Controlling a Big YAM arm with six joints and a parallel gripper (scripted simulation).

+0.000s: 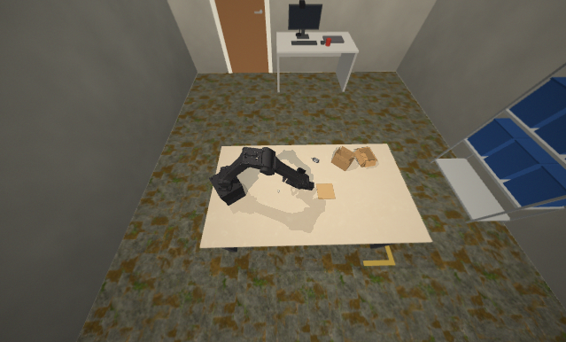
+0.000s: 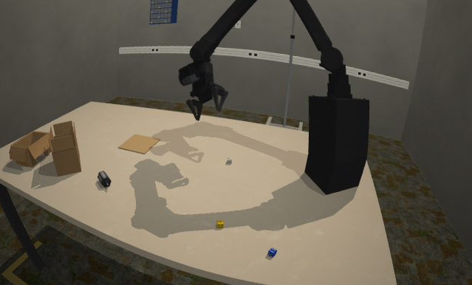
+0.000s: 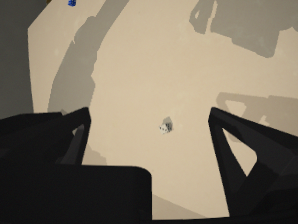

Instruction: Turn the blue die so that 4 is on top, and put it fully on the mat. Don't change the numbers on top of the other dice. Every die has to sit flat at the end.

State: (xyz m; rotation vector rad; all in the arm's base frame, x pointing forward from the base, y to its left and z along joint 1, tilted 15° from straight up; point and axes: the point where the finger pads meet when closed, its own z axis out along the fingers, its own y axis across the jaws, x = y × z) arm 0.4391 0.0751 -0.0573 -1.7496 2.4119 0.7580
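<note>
The blue die (image 2: 272,252) lies near the table's front edge in the exterior view, well off the mat; it shows small at the upper left of the wrist view (image 3: 72,3). A white die (image 2: 229,161) lies mid-table, below the fingers in the wrist view (image 3: 166,125). The tan mat (image 2: 139,143) lies flat further left. My gripper (image 2: 207,105) is open and empty, hanging high above the table near the mat (image 1: 325,191).
Two open cardboard boxes (image 2: 45,148) stand at the table's left end. A small black cylinder-like object (image 2: 104,179) lies in front of them. The arm's black base (image 2: 336,142) stands at the right side of the table.
</note>
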